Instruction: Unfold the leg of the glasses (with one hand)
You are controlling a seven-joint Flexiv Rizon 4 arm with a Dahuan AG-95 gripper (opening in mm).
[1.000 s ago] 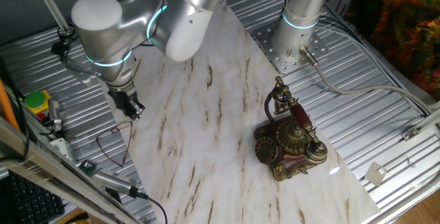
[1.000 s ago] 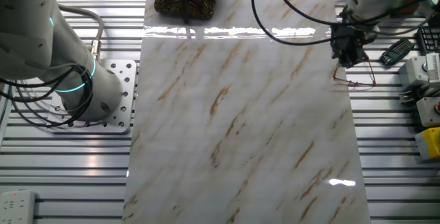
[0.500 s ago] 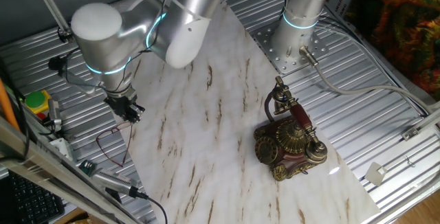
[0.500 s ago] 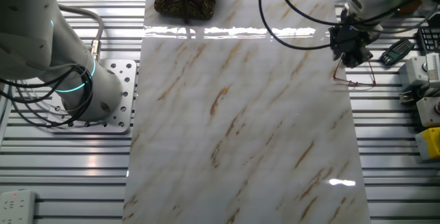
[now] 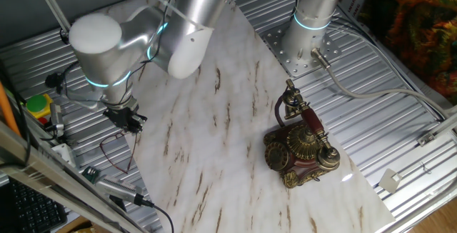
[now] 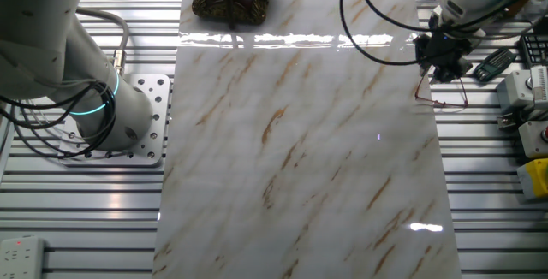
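Lying at the worktop's (image 5: 214, 126) left edge is one pair of glasses (image 5: 118, 151) — thin reddish wire, partly over the slatted metal. One pincer (image 5: 133, 121) hangs just above them, pointing almost straight down from a bent silver arm (image 5: 153, 26) with a cyan ring; whether it is clenched I cannot tell. One telephone (image 5: 300, 146) stands well apart, rightward.
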